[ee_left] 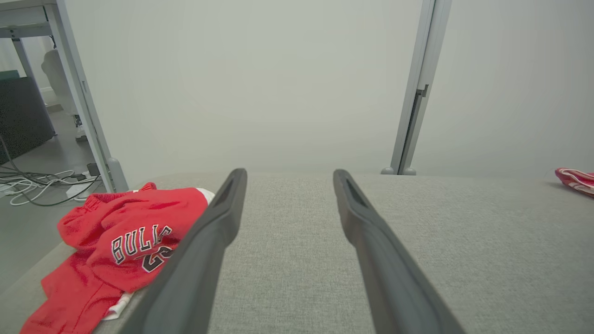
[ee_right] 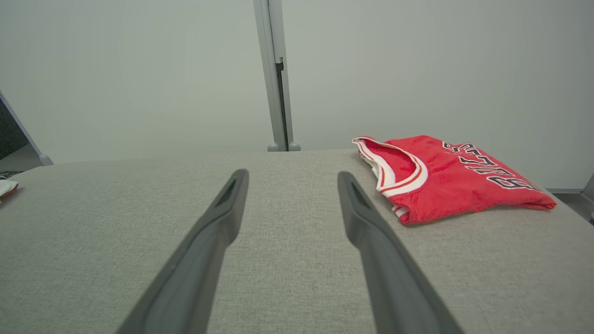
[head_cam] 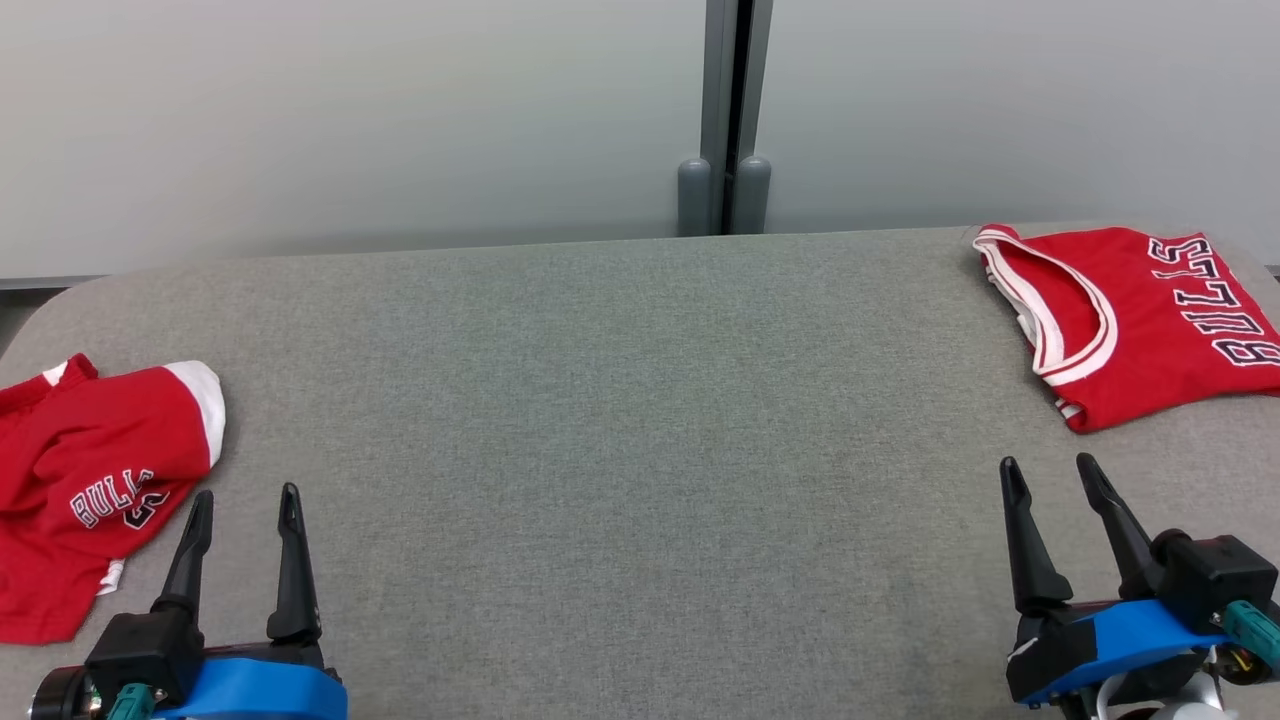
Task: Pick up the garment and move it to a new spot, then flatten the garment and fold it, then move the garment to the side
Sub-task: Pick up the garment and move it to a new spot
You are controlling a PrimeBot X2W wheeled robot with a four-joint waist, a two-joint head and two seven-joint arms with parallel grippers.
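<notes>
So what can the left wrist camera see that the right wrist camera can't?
Left wrist view: the crumpled garment up close, BULLS letters readable, and white cables on the floor. Right wrist view: the folded jersey up close, with white neck trim. Both: the grey table, the grey post, and an open, empty gripper, the left gripper in one, the right gripper in the other.

1. I read "BULLS" in black, white-edged capitals on the folded red jersey (head_cam: 1150,350) at the far right. From my head camera the word runs sideways.
2. On the crumpled red garment (head_cam: 100,450) at my left I read "BULLS" again, arched. A dark number sits under it, too creased to read.
</notes>
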